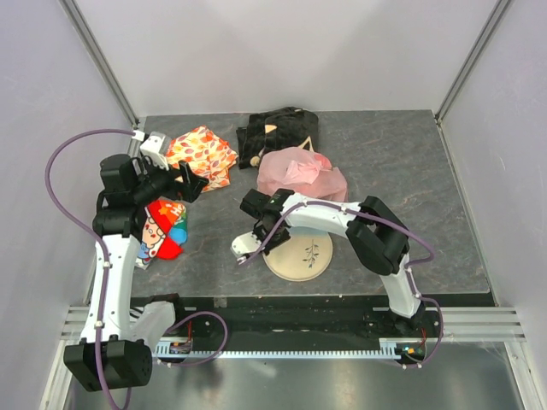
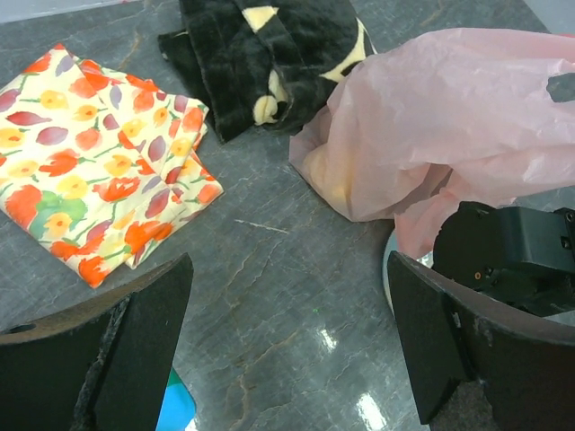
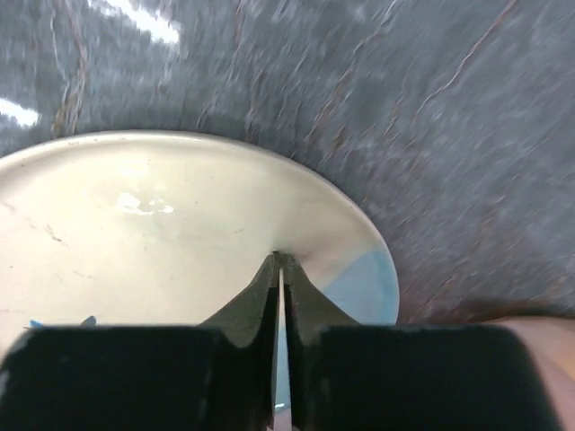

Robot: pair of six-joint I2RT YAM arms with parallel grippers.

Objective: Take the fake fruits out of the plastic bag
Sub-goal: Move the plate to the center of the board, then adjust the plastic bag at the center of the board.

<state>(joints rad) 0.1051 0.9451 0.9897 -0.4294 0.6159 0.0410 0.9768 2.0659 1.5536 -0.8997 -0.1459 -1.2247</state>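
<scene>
Tabletop (image 3: pixel 422 99) surrounds plate (image 3: pixel 180 137) rim under pressed-together right fingers (image 3: pixel 258 308).

Two arms of white tubular links and black joint housings; left arm (image 1: pixel 107 265) and right arm (image 1: pixel 320 215) each trail a looping purple cable (image 1: pixel 49 171); jaws matte black, wedge-shaped, scuffed at edges; bases (image 1: pixel 107 363) black.

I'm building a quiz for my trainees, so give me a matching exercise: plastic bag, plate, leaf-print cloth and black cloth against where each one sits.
1 plastic bag
2 plate
3 leaf-print cloth
4 black cloth

A far edge of the table
B under the right gripper
C just ahead of the left gripper
D between plate and black cloth

Pairs: 1-D, 2-B, 3-C, 4-A.
</scene>
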